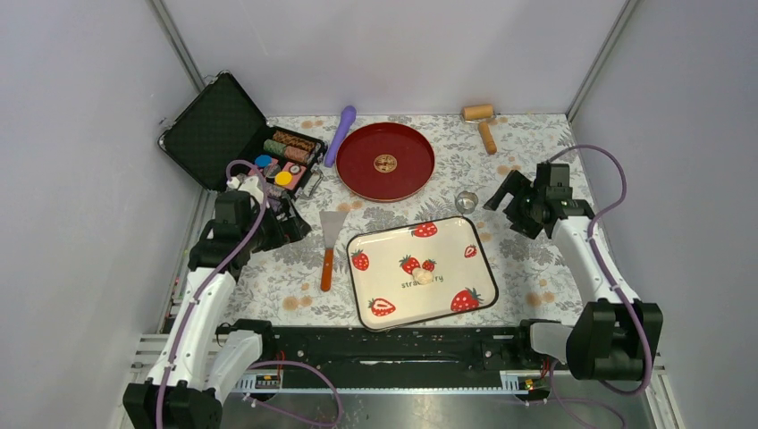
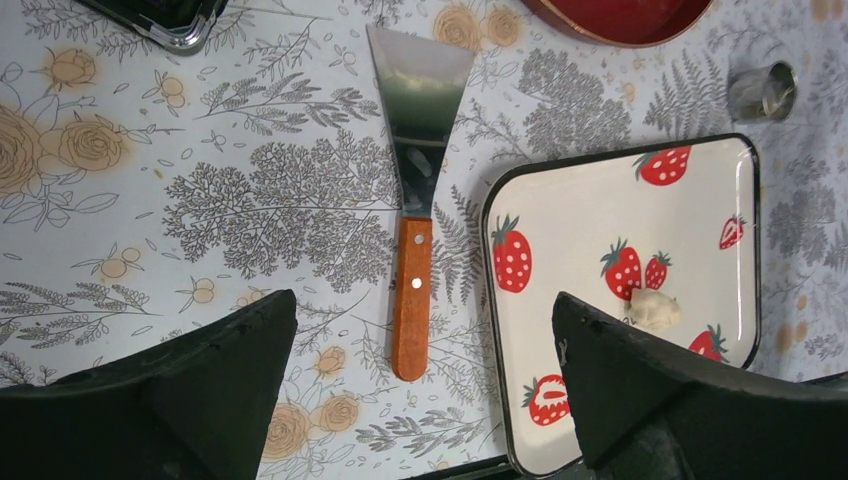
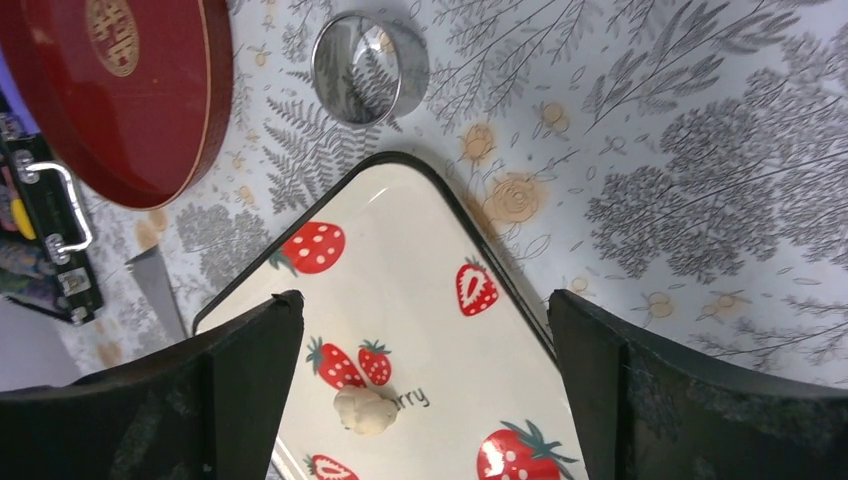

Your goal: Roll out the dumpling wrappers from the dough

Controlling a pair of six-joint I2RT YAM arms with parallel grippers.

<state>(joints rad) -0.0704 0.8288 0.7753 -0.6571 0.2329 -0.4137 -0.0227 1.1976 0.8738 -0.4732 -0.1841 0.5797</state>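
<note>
Dough lump [image 1: 423,276] lies near centre of strawberry tray [image 1: 393,246], untouched. Left end effector [image 2: 422,300] and right end effector [image 3: 425,300] both stand with jaws apart, holding nothing.

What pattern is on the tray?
The tray has red strawberries on cream, black-rimmed; clearest in top external view.

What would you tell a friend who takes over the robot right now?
Left end effector: open, empty, near the spatula.
Right end effector: open, empty, near the ring cutter.
Dough: one unrolled lump on the strawberry tray.
Wooden roller: at the back, untouched.
Done: nothing yet.
Left: fetch the roller, flatten the dough into wrappers.
</note>
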